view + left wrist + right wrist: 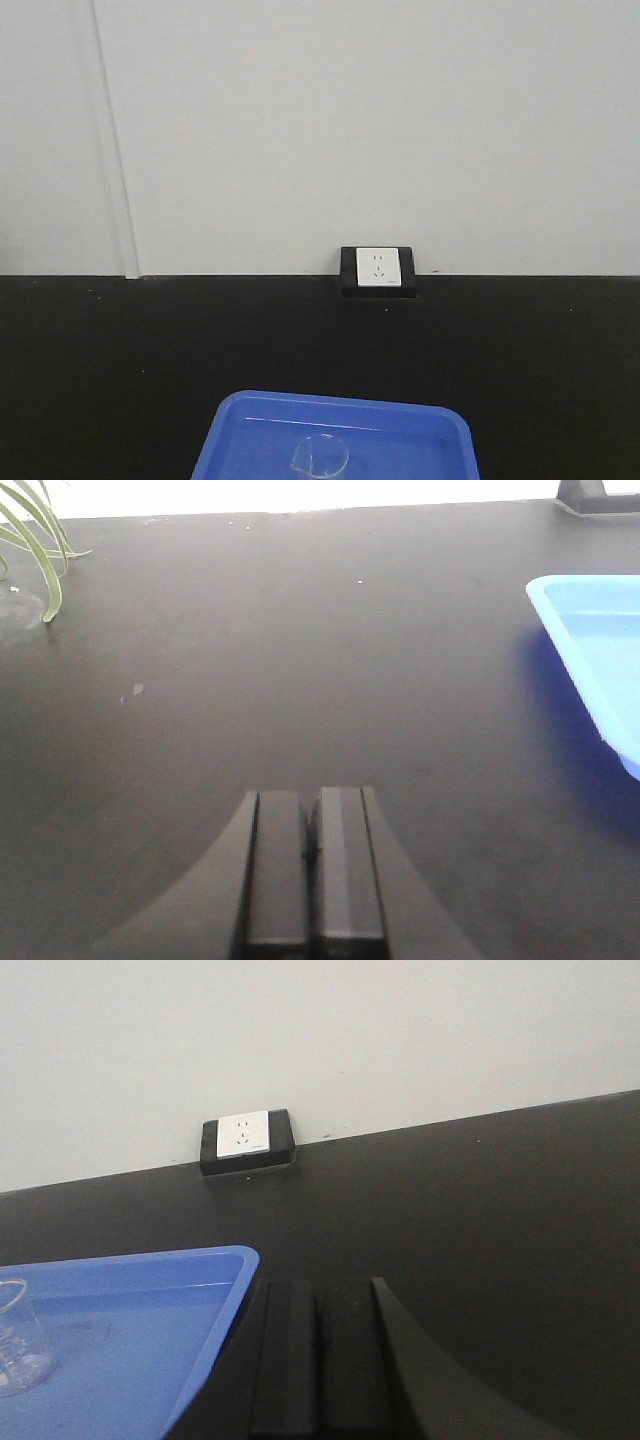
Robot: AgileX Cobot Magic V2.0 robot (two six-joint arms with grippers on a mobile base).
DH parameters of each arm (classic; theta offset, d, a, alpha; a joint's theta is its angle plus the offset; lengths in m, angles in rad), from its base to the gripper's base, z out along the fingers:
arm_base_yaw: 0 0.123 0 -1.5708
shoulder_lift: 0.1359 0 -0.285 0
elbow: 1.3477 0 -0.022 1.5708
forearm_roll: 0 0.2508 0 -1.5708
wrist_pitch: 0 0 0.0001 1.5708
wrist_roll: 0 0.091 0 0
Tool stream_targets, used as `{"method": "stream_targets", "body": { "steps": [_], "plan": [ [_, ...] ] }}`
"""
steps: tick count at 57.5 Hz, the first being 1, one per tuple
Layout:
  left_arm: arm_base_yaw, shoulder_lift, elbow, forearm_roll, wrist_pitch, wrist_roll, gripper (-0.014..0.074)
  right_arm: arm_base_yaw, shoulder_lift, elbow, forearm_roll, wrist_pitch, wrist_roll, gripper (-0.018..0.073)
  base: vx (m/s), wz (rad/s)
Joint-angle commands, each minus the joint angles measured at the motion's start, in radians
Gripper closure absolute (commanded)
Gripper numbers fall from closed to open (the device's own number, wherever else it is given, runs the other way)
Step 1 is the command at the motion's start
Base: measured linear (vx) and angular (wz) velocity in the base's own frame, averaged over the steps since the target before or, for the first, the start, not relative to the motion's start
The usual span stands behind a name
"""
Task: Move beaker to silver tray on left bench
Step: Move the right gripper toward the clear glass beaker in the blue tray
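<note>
Two units are closed, gripping nothing: left end effector (315, 880) and right end effector (320, 1360), over the desk (300, 660). The beaker (18, 1340) stands empty inside the blue tray (130, 1260), at the right end effector's 9 o'clock. Only the left wrist view shows leaves (40, 550), at 11 o'clock.

Front cam for me: shallow blue plastic tray with rounded corners (400, 445) at 6 o'clock. White wall socket in a black housing (378, 270) just past centre towards 4. Plain white wall (350, 120) at 12. My left wrist cam: thin green plant leaves (35, 540) at 10 o'clock.
</note>
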State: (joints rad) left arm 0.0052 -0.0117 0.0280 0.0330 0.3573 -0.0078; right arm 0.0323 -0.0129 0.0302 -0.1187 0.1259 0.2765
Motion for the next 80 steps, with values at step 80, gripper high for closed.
{"method": "stream_targets", "body": {
  "steps": [80],
  "plan": [
    [-0.006,-0.016,0.028,-0.001,-0.078,-0.001,0.0595,-0.004,0.904,-0.538,-0.061,-0.427,-0.071,0.056,0.0,0.0]
  ]
}}
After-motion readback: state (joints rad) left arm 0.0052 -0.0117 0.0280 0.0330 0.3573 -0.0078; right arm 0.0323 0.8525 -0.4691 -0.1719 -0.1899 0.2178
